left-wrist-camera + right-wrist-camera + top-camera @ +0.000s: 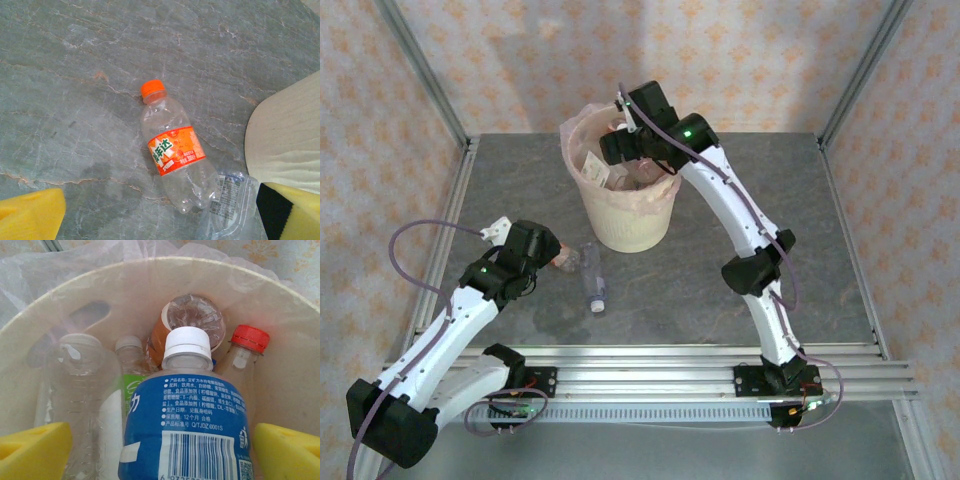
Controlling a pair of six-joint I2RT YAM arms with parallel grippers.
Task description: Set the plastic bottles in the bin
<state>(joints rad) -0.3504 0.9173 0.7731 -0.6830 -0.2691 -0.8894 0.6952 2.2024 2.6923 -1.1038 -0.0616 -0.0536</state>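
1. right claw (162, 452) hangs over the mouth of the bin (150, 270), its yellow pads (35, 450) spread wide and pinching nothing.
2. between those pads sits a blue-labelled bottle (185, 430), its white cap at the end away from the camera. one pad stands clear of it. the other is just beside the label, and i cannot tell whether it touches.
3. deeper in the bin lie more bottles: a red-capped bottle (250, 340), an orange bottle (192, 320) showing its base, a clear bottle (80, 380) and a green-labelled bottle (130, 385).
4. a thin translucent bag (30, 270) is folded over the bin's rim.
5. left claw (160, 212) hovers low over the grey table (75, 75) with its pads wide apart and nothing gripped.
6. under it an orange-capped bottle (175, 150) with an orange label lies on its side on the table.
7. a crumpled clear bottle (227, 207) lies just beside that bottle's base, close to the pad with the black face and near the cream wall of the bin.
8. from above, the bin stands at the far middle of the table with the right claw at its rim. the left claw is near its foot, on the left side, with the crumpled clear bottle on the table beside it.
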